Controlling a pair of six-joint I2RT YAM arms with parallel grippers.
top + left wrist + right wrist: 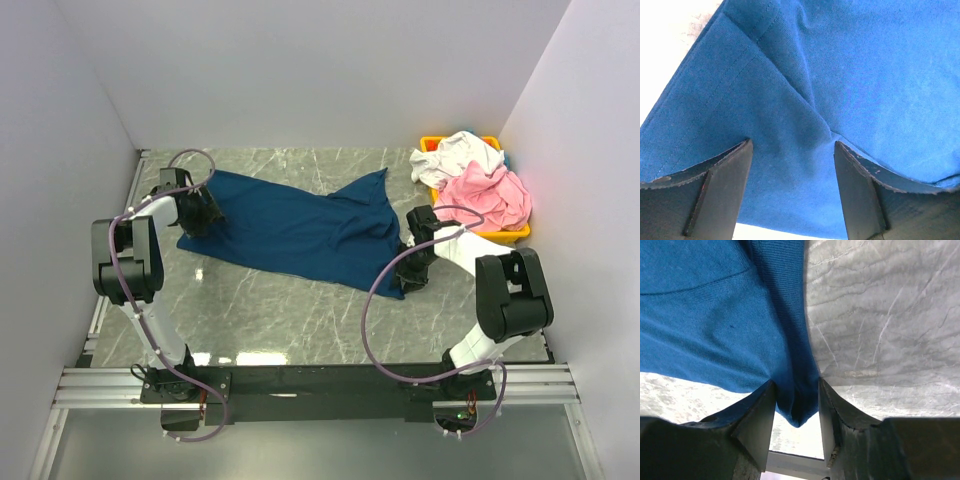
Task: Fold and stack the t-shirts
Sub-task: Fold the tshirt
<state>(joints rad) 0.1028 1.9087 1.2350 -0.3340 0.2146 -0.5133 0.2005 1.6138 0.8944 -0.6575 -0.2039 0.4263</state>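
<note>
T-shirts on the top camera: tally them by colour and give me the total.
navy blue t-shirt: 1
pink t-shirt: 1
white t-shirt: 1
Total: 3

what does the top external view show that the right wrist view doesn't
Top external only: the whole navy t-shirt spread out, the yellow bin at the far right holding the pink t-shirt and white t-shirt, and the left gripper at the shirt's left end. Right wrist only: up close, a bunched edge of the cloth fills the gap between the fingers of the right gripper. Both: the navy cloth and the marble table.
</note>
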